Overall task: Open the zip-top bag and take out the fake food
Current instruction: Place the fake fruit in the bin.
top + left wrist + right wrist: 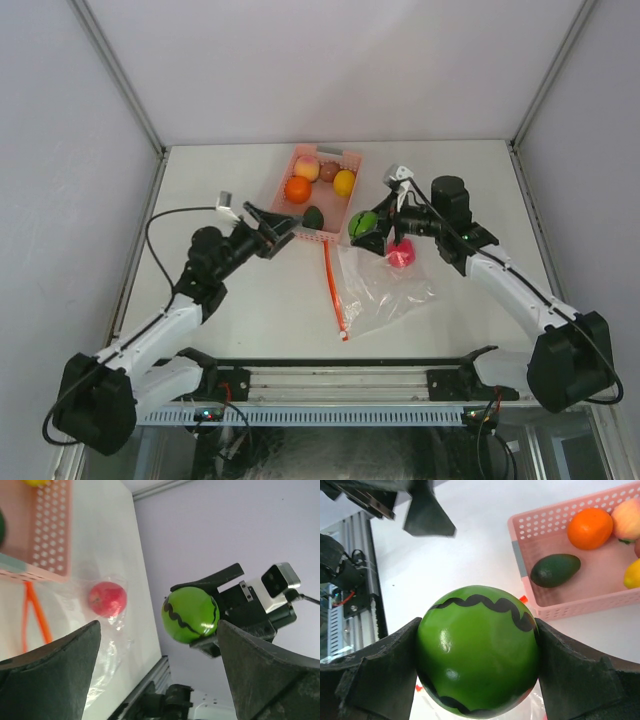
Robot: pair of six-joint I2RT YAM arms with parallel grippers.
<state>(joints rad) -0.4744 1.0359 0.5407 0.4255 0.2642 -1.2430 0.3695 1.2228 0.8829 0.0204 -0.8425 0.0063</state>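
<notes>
while left claw gapes wide, right claw grips watermelon.

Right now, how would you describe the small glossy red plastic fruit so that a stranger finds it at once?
Find the pink slotted plastic basket at the table's far middle; just nearer, to its right, lies the clear crinkly zip-top bag. The red fruit sits at the bag's far end, under the plastic. Alone among the foods, it is neither in the basket nor in the right gripper.

Bright, even light with soft shadows on the counter. Glare spots on the melon; near edges of the wrist views are blurred.
</notes>
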